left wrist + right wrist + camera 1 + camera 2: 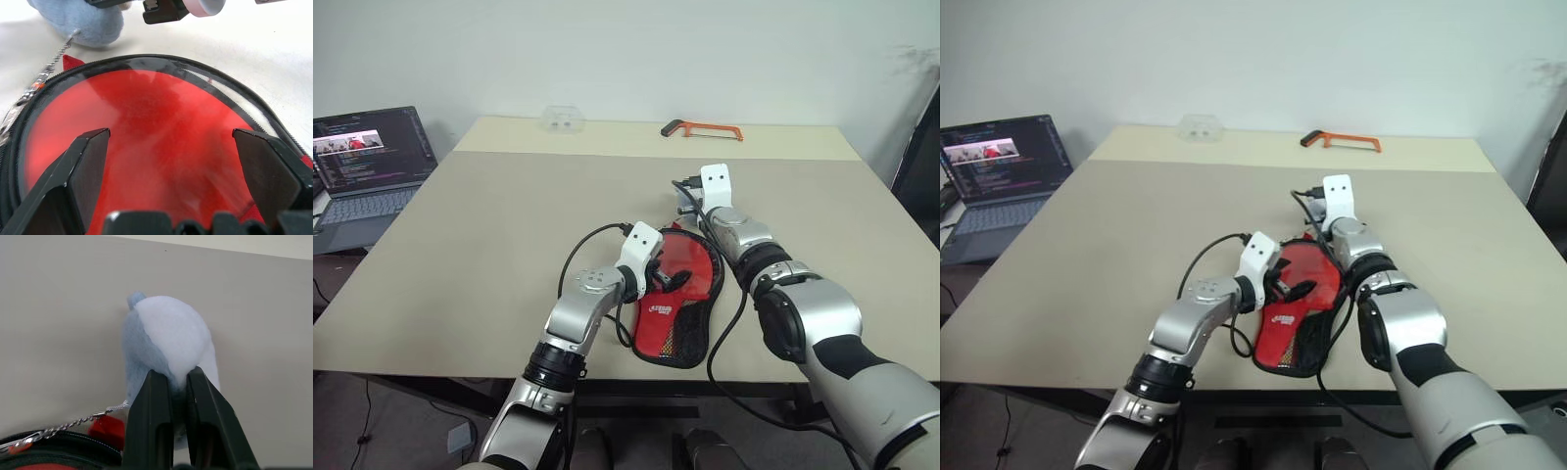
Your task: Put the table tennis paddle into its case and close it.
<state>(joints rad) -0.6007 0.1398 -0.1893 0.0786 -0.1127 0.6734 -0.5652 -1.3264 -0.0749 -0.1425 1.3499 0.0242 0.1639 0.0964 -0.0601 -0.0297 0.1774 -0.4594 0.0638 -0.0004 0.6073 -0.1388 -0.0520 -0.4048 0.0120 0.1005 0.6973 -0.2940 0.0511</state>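
The black case (pixel 668 328) lies near the table's front edge, red side with white lettering up. Inside its zip rim shows the red face of the table tennis paddle (pixel 146 122); the handle is hidden. My left gripper (pixel 171 137) hovers open just over that red face, one finger to each side. A pale blue plush charm (pixel 166 333) hangs on a small chain (pixel 73 423) from the case's far end. My right gripper (pixel 177 374) is shut on this charm, just beyond the case's round end.
An orange-framed hacksaw (pixel 703 128) and a clear plastic box (pixel 564 118) lie at the far edge of the beige table (pixel 509 215). An open laptop (pixel 367 162) stands off the table's left side. Black cables loop beside the case.
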